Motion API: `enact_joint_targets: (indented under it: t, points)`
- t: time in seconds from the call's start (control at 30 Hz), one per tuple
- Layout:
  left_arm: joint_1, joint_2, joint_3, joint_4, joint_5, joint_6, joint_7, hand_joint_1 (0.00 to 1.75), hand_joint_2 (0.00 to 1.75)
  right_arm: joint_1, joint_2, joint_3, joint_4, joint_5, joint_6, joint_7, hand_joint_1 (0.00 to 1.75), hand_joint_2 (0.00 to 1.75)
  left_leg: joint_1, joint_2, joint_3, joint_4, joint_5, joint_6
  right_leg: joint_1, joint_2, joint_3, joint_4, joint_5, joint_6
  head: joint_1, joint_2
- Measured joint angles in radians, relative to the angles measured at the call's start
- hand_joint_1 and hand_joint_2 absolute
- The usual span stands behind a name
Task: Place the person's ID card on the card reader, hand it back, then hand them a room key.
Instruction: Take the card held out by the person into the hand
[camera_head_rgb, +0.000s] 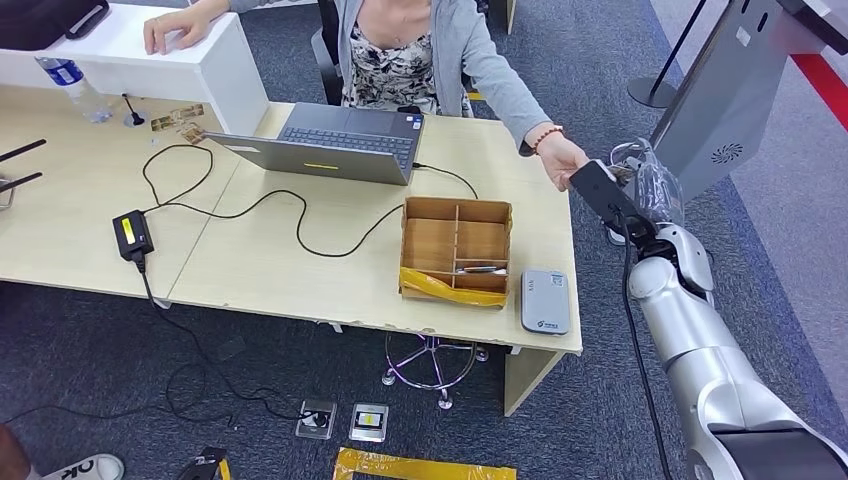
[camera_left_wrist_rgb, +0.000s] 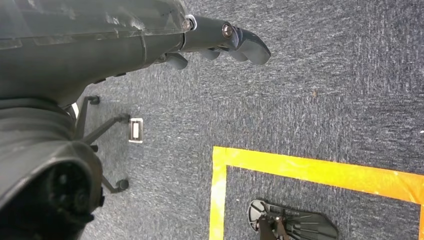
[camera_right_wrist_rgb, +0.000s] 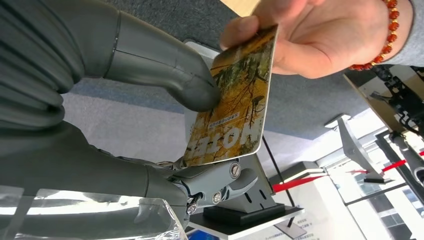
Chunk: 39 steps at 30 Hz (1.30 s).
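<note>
My right robot hand (camera_right_wrist_rgb: 200, 150) pinched the card (camera_right_wrist_rgb: 232, 100) thumb against fingers, off the bench (camera_head_rgb: 300, 270) edge, because the person's hand (camera_right_wrist_rgb: 320, 35) gripped its far end for a handover. Its long axis ran from me toward them. My left robot hand (camera_left_wrist_rgb: 215, 45) hung empty, fingers curled.

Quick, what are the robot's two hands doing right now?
Left hand: holds nothing, fingers curled, hanging over the carpet.
Right hand: pinches the card, which the person's hand also grips.

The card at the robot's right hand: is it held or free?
Held. The right hand pinches the card while the person's hand grips its far end.
</note>
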Motion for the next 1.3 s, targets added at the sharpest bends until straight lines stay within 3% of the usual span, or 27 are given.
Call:
enact_joint_targets:
  t: [0.5, 0.87, 1.3]
  points:
    - [0.003, 0.0, 0.0, 0.0, 0.008, 0.008, 0.0, 0.0, 0.0, 0.009, 0.0, 0.0, -0.021, -0.069, 0.051, -0.028, 1.75, 1.75, 0.0, 0.0, 0.0, 0.0, 0.0, 0.0, 0.0, 0.0, 0.0, 0.0, 0.0, 0.0, 0.0, 0.0]
    - [0.019, 0.003, 0.0, 0.0, 0.015, 0.008, 0.0, 0.0, 0.0, 0.121, 0.001, 0.029, -0.046, -0.072, 0.045, -0.007, 1.75, 1.75, 0.0, 0.0, -0.001, 0.0, 0.0, 0.0, 0.0, 0.0, 0.0, 0.0, 0.0, 0.0, 0.0, 0.0]
    - [0.021, 0.004, 0.0, 0.0, 0.029, 0.025, -0.013, 0.0, 0.0, 0.18, 0.0, 0.07, -0.046, -0.135, 0.09, -0.016, 1.75, 1.75, 0.0, 0.0, -0.001, 0.0, 0.0, 0.0, 0.0, 0.0, -0.001, 0.0, 0.0, 0.0, 0.0, 0.0]
